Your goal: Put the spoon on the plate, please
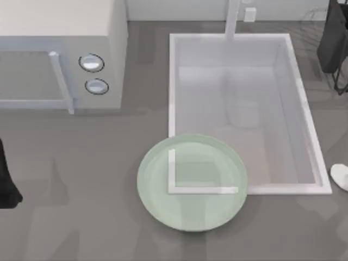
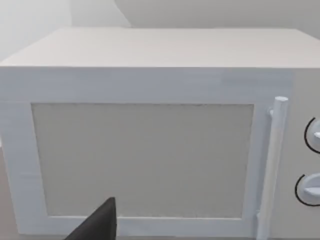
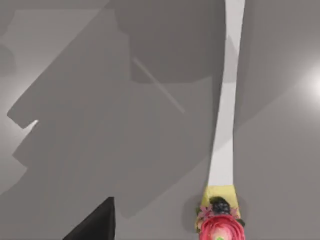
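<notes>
The pale green, see-through plate (image 1: 157,204) lies at the front middle of the table, and the sink's front left corner shows through it. The spoon (image 1: 341,176) lies on the table at the far right edge, just right of the sink's front right corner, well apart from the plate. In the right wrist view its white handle (image 3: 223,150) runs down to the red ornament (image 3: 220,229), with a dark part of my right gripper (image 3: 97,222) beside it and not touching. My right arm (image 1: 333,38) is out of the top view. My left arm (image 1: 6,182) is parked at the left edge.
A white microwave (image 1: 60,49) stands at the back left, and the left wrist view faces its door (image 2: 145,160). A deep white sink (image 1: 244,109) takes up the back right, with a tap (image 1: 232,19) behind it. Bare grey table lies left of the plate.
</notes>
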